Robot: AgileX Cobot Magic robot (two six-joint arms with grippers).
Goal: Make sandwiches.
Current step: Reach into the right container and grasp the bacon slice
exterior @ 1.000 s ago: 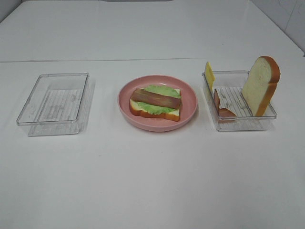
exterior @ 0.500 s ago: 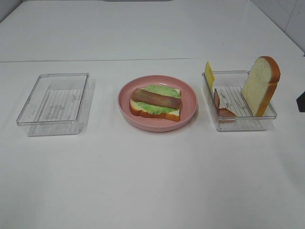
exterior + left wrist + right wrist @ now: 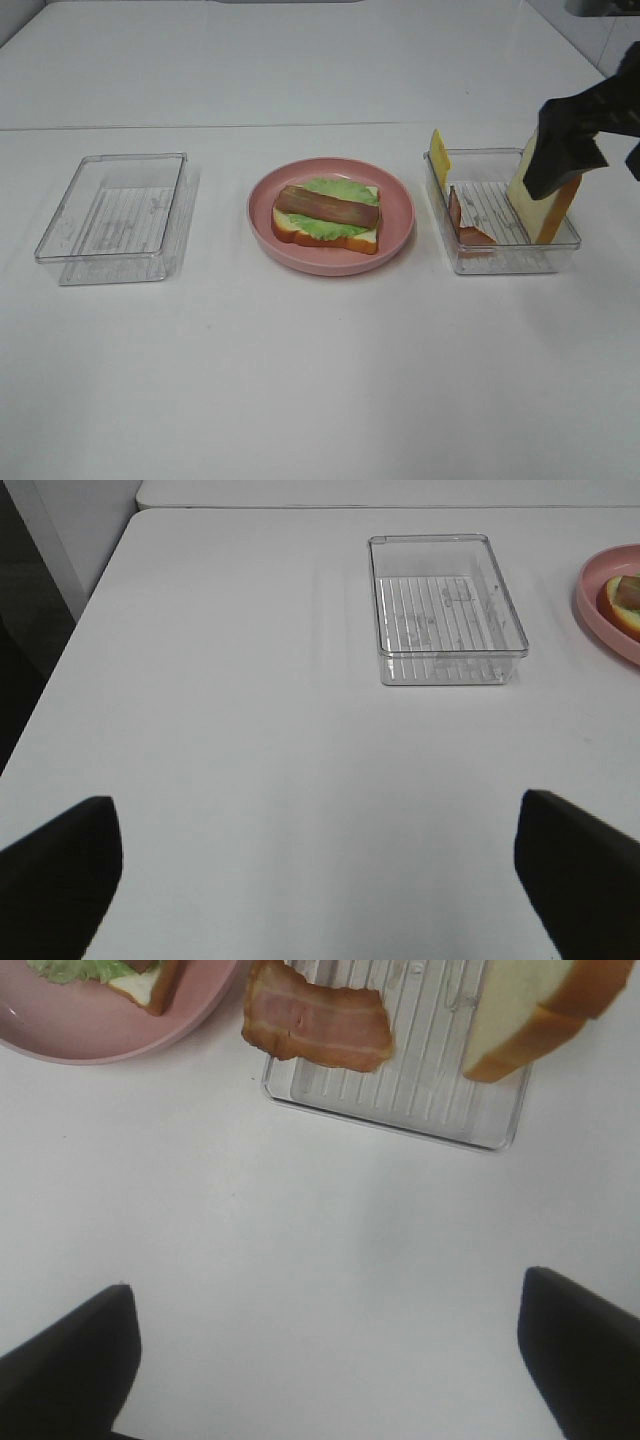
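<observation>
Two pieces look left to go on, I reckon. The sandwich (image 3: 327, 215) sits in the middle of the pink plate (image 3: 400, 235), dead centre on the desk (image 3: 320, 380): one bottom slice, lettuce (image 3: 345, 190) and a bacon strip (image 3: 328, 206) on top. No cheese and no lid slice yet.

The spares are in the clear tray (image 3: 505, 262) at 3 o'clock from the plate. The cheese square (image 3: 439, 155) leans in the 11 o'clock corner, a second bacon strip (image 3: 465, 225) props against the 9 o'clock wall, and the other bread slice (image 3: 535, 210) stands on edge against the 3 o'clock wall.

The right hand (image 3: 325, 1360) hangs over that upright slice with its fingers spread wide, gripping nothing. The left hand (image 3: 320, 875) is also spread and idle, near the other tray (image 3: 60, 255) at 9 o'clock.

Handling guess: the bread looks like light, squishy toy foam, so pinch it gently across the two flat faces near the top crust. The cheese looks thin and slick, so grab the edge sticking up over the tray wall. Either could tip or snag the wall on the way out.
</observation>
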